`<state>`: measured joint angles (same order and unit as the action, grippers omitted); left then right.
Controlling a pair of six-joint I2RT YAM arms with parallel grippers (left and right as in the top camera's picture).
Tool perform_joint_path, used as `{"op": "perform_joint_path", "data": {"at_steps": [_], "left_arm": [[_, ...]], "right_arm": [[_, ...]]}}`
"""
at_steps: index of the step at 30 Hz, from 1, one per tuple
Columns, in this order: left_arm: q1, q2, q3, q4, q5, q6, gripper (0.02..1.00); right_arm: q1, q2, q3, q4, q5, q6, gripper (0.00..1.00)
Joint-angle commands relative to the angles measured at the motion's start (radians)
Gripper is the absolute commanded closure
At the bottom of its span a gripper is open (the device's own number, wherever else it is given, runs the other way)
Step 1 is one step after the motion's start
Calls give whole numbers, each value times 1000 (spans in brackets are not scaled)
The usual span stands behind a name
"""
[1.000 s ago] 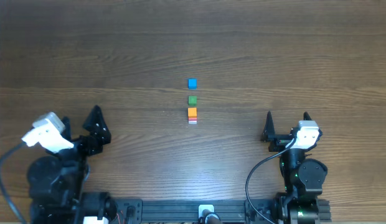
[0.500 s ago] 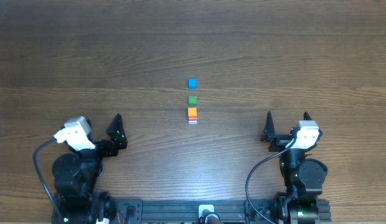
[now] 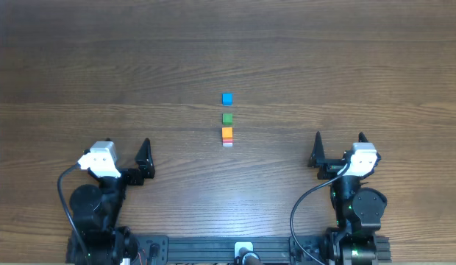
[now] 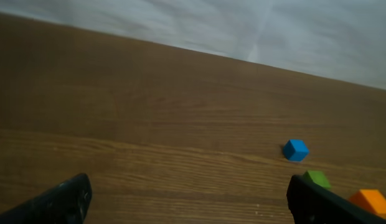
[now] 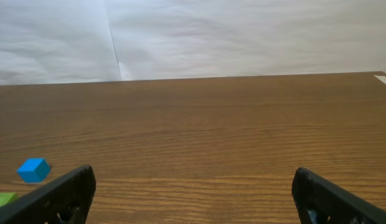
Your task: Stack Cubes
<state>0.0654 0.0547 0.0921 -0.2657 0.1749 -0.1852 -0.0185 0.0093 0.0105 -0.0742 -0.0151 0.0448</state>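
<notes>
Coloured cubes lie in a line at the table's middle: a blue cube point(image 3: 227, 99) farthest, a green cube point(image 3: 227, 118) nearer, and an orange cube point(image 3: 227, 133) resting on a red cube atop a white cube point(image 3: 227, 143). My left gripper point(image 3: 126, 153) is low at the near left, open and holding nothing. Its wrist view has the blue cube point(image 4: 295, 150), green cube point(image 4: 316, 179) and orange cube point(image 4: 370, 201) off to one side. At the near right my right gripper point(image 3: 339, 140) is open and also holds nothing. From it the blue cube point(image 5: 33, 169) and green cube point(image 5: 3, 199) appear at the lower left.
The wooden table point(image 3: 228, 44) stretches bare around the cubes. A white wall point(image 5: 243, 37) rises behind its far edge. Both arm bases stand along the near edge.
The left arm has swung in from the left edge toward the middle, its gripper now pointing more straight ahead. The right arm and the cubes have kept still.
</notes>
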Motion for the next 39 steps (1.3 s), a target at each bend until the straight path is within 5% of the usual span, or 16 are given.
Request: {"op": "perform_joint_path", "data": {"at_steps": [1,25,39], "left_arm": [[6,-15,-9,8,14,97,20],[45,-52,-17,117,-90,68,18],[87,-51,-60,150,42,-6,18]], "right_arm": [[5,-5,-5,-2,9,-1,9],[5,-4,-5,-2,9,-1,9],[5,-4,-5,-2,9,-1,9]]}}
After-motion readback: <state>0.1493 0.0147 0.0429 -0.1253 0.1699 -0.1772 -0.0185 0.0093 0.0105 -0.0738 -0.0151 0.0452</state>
